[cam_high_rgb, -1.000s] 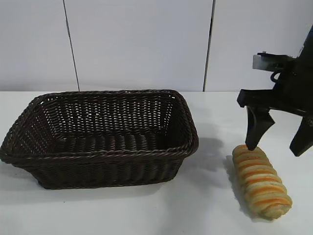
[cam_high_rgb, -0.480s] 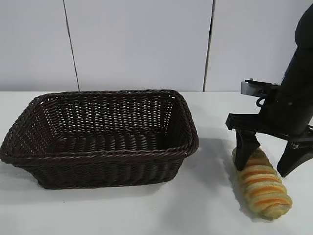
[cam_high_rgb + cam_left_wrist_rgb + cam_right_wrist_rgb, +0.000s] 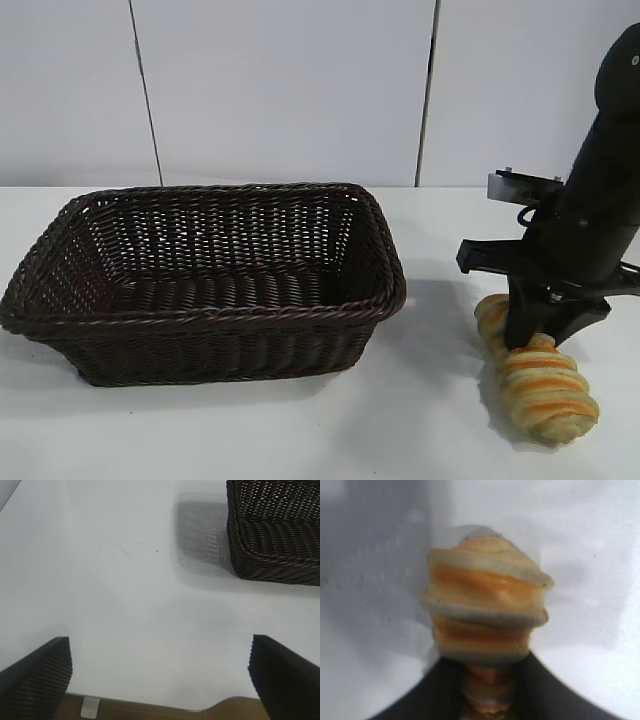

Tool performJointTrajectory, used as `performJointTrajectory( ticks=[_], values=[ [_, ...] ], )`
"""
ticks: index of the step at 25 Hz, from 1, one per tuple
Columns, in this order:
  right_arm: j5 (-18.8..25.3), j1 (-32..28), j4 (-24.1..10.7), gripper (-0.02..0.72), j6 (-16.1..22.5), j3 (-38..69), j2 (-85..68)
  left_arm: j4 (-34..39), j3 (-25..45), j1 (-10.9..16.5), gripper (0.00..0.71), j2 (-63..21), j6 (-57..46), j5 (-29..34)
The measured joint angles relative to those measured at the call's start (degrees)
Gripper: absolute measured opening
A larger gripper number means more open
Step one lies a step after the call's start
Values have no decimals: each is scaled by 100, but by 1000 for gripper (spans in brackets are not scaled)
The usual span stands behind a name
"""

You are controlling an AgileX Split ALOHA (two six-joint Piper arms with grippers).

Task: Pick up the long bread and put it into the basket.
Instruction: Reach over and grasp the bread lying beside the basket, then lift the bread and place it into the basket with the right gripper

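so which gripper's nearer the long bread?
Right. The right gripper is clamped around the long bread on the table beside the basket. The left gripper hangs open past the basket's other end.

Long bread's (image 3: pixel 540 385) middle hidden behind right gripper's (image 3: pixel 538 335) fingers (image 3: pixel 524 322)

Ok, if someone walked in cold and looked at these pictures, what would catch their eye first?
Probably the big dark basket sitting empty on the left of the white table. Next, at the right, the right gripper pointing down with its jaws pinched around the striped long bread, which lies on the table beside the basket. The left gripper hangs wide open over bare table near a basket corner.
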Motion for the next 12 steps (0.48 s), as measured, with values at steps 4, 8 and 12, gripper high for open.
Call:
performJointTrajectory(
  ticks=[4, 8, 12],
  values=[
    [845, 0, -31, 81, -50, -990, -624, 0, 0, 0, 694, 0, 0, 0],
    [1680, 0, -93, 81, -34, -2179, -1059, 0, 0, 0, 694, 0, 0, 0],
    [2230, 0, -254, 81, 67, -3134, -1146, 0, 0, 0, 694, 0, 0, 0]
  ],
)
